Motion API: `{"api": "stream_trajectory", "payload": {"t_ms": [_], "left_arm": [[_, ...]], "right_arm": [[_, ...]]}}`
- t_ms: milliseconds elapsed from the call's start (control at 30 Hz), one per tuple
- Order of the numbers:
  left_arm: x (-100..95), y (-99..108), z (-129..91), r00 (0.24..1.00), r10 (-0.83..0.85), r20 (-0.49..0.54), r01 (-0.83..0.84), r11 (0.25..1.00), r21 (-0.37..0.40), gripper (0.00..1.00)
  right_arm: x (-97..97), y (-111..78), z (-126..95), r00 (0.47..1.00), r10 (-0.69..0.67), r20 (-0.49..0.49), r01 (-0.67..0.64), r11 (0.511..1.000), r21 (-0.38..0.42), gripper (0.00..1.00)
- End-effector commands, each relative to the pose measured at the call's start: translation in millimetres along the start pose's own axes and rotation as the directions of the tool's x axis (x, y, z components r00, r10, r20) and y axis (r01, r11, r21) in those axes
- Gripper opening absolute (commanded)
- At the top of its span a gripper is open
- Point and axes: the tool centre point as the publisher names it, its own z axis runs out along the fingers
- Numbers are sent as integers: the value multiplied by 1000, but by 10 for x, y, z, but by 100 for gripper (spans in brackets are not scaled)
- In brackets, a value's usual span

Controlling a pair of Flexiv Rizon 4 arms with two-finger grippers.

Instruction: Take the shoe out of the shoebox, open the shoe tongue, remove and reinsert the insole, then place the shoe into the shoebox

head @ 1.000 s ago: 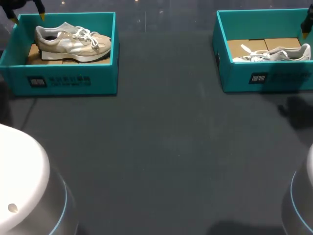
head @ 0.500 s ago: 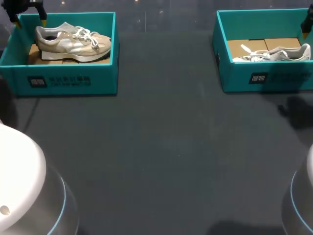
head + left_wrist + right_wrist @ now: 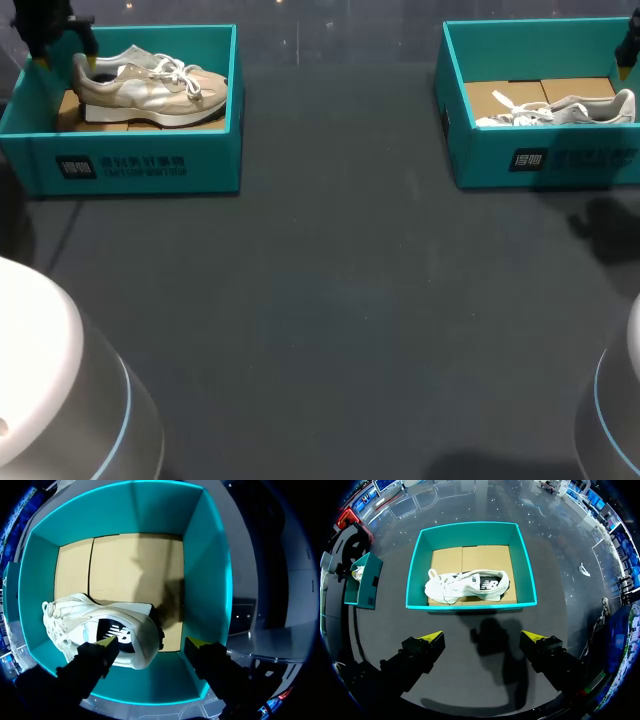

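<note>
Above the heel end of the left shoebox (image 3: 140, 165), the left gripper (image 3: 150, 642) hangs spread and empty over the shoe (image 3: 95, 625) inside, so the take-out step looks barely begun and next calls for descending and closing on the heel, while the right gripper (image 3: 482, 635) hovers equally spread.

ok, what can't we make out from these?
- Head view: right gripper cut off by the edge.
- Head view: right shoe lower half behind box wall.
- Left wrist view: left gripper finger overlaps left shoe; contact unclear.
- Insole logos: hidden inside both shoes, head view.
</note>
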Motion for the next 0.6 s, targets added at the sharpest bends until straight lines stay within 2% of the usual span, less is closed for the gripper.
{"api": "stream_trajectory", "payload": {"t_ms": [33, 167, 367, 433, 533, 600], "left_arm": [[-13, 13, 93, 1000, 1, -7, -1, 1000, -2, 84], [-5, 44, 164, 1000, -8, -14, 8, 1000, 5, 89], [7, 83, 265, 1000, -22, -21, 23, 1000, 18, 88], [11, 90, 283, 1000, -21, -22, 22, 1000, 21, 86], [11, 115, 322, 999, -24, -23, 25, 999, 27, 76], [10, 127, 354, 999, -29, -29, 30, 999, 32, 76]], "right_arm": [[4, -2, 4, 1000, 1, 2, -1, 1000, 0, 100], [4, -2, 4, 1000, 1, 2, -1, 1000, 0, 100], [4, -2, 4, 1000, 1, 2, -1, 1000, 0, 100], [4, -2, 4, 1000, 1, 2, -1, 1000, 0, 100], [4, -2, 4, 1000, 1, 2, -1, 1000, 0, 100], [4, -2, 4, 1000, 1, 2, -1, 1000, 0, 100]]}}
